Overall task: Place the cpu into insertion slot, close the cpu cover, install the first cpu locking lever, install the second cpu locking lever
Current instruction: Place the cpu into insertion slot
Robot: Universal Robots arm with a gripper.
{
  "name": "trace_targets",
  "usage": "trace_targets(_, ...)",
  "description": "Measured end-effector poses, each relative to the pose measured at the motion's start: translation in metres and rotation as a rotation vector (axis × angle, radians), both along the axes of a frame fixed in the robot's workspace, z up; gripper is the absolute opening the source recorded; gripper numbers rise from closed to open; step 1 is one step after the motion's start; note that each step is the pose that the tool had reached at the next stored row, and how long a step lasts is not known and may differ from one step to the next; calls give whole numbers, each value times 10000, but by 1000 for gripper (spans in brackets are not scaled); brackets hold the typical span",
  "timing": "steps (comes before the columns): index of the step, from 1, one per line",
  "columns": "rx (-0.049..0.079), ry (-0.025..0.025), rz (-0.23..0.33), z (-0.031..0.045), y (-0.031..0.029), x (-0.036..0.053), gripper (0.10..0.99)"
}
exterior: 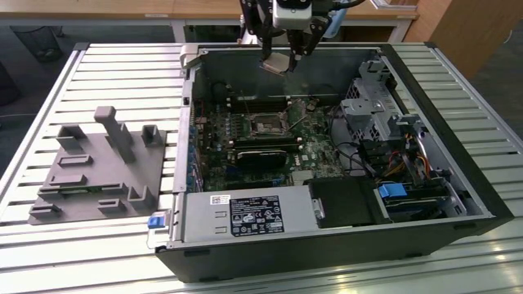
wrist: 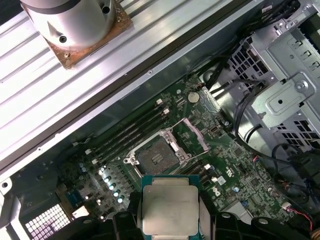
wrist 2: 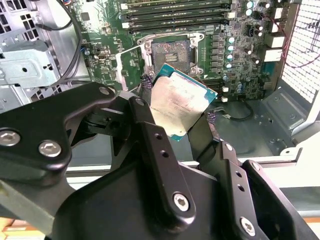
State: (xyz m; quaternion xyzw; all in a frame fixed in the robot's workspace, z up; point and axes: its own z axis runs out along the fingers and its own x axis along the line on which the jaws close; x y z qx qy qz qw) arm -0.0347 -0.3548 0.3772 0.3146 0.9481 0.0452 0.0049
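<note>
My gripper (exterior: 280, 61) is shut on the cpu (exterior: 276, 64), a flat silver-topped chip with a green edge. It holds the chip tilted in the air, above the far end of the open computer case. In both wrist views the cpu (wrist 2: 186, 95) (wrist: 170, 207) sits between the black fingers (wrist 2: 150, 125). The insertion slot (wrist 2: 170, 52) (wrist: 156, 158) (exterior: 266, 124) lies bare on the green board below, apart from the chip. The cpu cover (wrist 2: 131, 67) (wrist: 194, 135) stands flipped open beside the slot. The locking levers are too fine to tell apart from the socket frame.
Long black memory slots (wrist 2: 175, 17) run beside the socket, and a black heatsink block (exterior: 261, 156) sits on its other side. A metal drive cage (exterior: 376, 104) with cables fills the exterior view's right. A grey fixture block (exterior: 98, 171) lies on the slatted table (exterior: 122, 73).
</note>
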Motion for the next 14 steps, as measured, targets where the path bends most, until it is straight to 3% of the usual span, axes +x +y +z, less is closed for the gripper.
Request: trace_targets(14, 0, 0, -411, -1, 0, 0, 541)
